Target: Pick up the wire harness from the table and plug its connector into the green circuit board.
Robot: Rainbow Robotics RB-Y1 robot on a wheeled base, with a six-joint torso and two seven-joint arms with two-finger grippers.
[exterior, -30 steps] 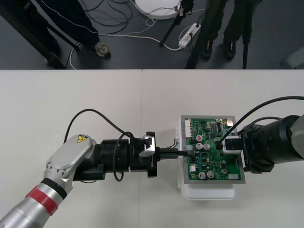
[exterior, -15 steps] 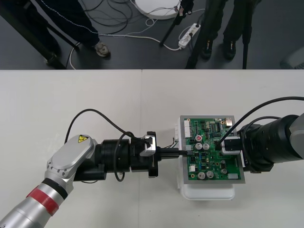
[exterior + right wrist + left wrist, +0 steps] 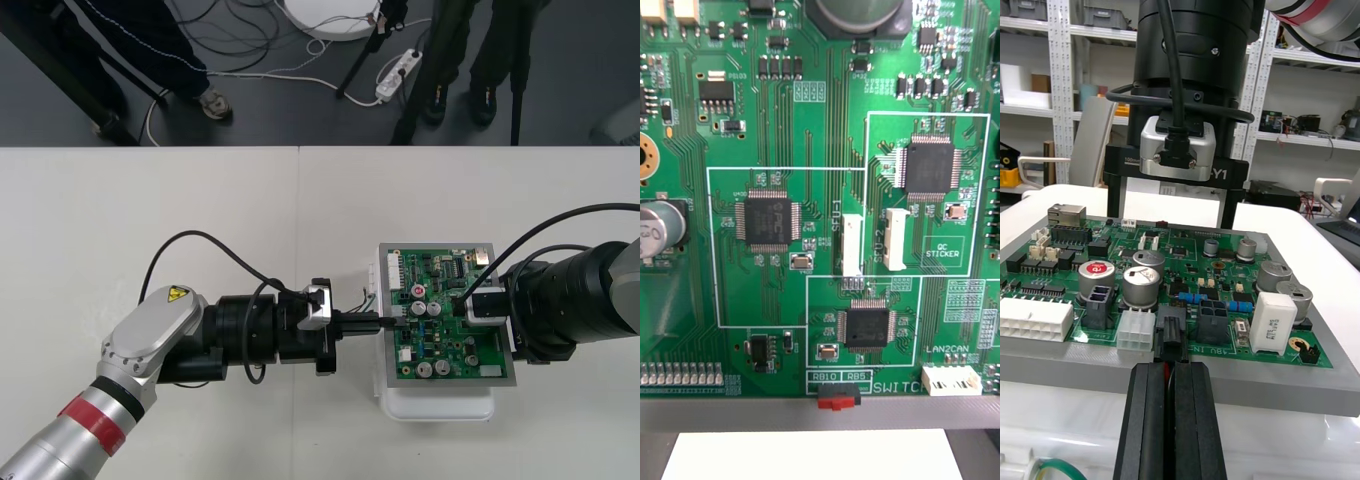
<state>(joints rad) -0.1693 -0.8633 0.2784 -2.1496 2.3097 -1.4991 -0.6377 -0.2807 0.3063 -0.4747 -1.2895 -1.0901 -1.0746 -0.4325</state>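
At 9 o'clock edge of green circuit board (image 3: pixel 452 345), pinched harness's black plug (image 3: pixel 1173 335) narrowly in left gripper (image 3: pixel 1174 369), touching that edge, seating unclear. Found right gripper (image 3: pixel 487 305) at 3 o'clock side, grip not to tell. Risked bent pins if pushed in tilted.

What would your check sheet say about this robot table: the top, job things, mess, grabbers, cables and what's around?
Surface: plain light table, one seam.
Job's things: green circuit board on white base; wire harness with small black plug at the board's left edge, seating unclear.
Clutter: nothing seen.
Grippers: left gripper shut on the plug; right gripper open over the board's right side.
Cables: a black cable loops over each arm.
Surroundings: dark floor strip with loose cables and a white power strip.
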